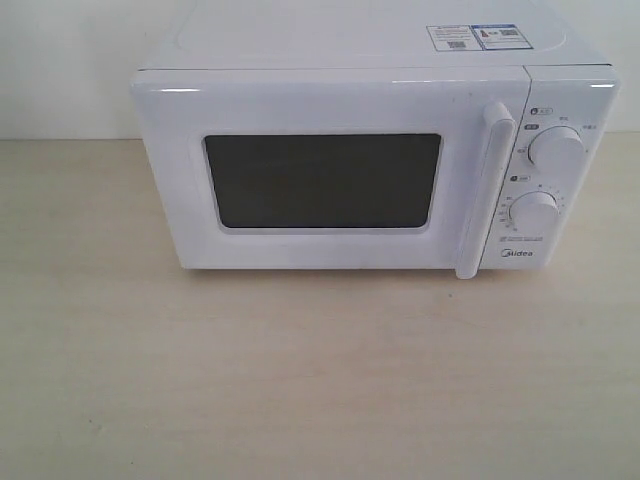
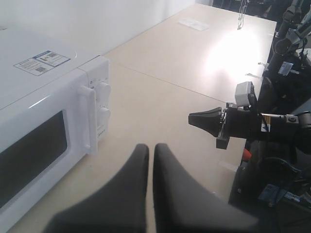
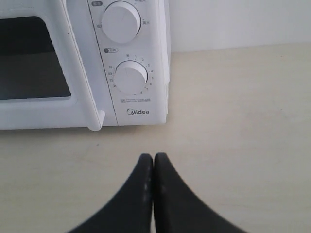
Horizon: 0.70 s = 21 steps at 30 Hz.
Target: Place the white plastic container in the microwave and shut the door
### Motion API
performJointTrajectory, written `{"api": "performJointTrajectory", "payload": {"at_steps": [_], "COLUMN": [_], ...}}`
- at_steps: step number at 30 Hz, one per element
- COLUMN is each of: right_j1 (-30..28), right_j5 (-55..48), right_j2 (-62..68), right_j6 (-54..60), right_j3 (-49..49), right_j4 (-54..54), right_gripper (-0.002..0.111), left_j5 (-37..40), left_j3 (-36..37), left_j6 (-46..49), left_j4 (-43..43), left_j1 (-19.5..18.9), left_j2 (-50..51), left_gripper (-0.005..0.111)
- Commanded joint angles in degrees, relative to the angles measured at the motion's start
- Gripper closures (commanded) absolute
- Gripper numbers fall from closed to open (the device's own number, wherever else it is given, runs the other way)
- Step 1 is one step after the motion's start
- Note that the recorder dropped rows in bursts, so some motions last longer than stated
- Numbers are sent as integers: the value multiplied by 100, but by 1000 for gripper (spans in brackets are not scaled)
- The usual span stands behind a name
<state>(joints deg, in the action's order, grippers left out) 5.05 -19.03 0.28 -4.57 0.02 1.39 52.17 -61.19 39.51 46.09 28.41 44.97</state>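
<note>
The white microwave [image 1: 330, 100] stands at the back of the table with its door [image 1: 320, 250] closed and the bar handle [image 1: 480, 190] beside two round dials [image 1: 557, 150]. The white plastic container is not visible in any view. Neither gripper appears in the exterior view. My left gripper [image 2: 150, 148] is shut with nothing held, hovering over the table in front of the microwave [image 2: 48, 77]. My right gripper [image 3: 153, 156] is shut and empty, over the table a short way in front of the dial panel [image 3: 131, 77] and handle [image 3: 82, 73]. The right gripper [image 2: 193, 118] also shows in the left wrist view.
The pale wooden table [image 1: 320, 380] stretches in front of the microwave. In the left wrist view the right arm [image 2: 262, 124] reaches in from the table's edge, with dark equipment [image 2: 286, 184] beyond it. A small flat clear item [image 2: 193, 23] lies far off on the table.
</note>
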Motion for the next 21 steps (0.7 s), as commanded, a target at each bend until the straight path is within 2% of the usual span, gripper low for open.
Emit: {"api": "performJointTrajectory", "payload": {"at_steps": [1, 18, 20, 21], "right_j1": [16, 16, 16, 16], "right_j5": [59, 58, 58, 58], "right_j2": [-28, -28, -28, -28], "right_j6": [-36, 3, -7, -7], "right_j3": [-2, -2, -2, -2], "right_j4": [-4, -4, -4, -4], "right_gripper": [109, 109, 109, 109], "left_j5": [-22, -11, -186, -605], "left_j3": [-13, -13, -98, -114], "left_j6": [-3, -3, -40, -194], "left_j4": [64, 20, -751, -1171], "left_j1": [14, 14, 14, -71], "left_j2": [-27, -27, -136, -328], "left_gripper": [102, 102, 102, 102]}}
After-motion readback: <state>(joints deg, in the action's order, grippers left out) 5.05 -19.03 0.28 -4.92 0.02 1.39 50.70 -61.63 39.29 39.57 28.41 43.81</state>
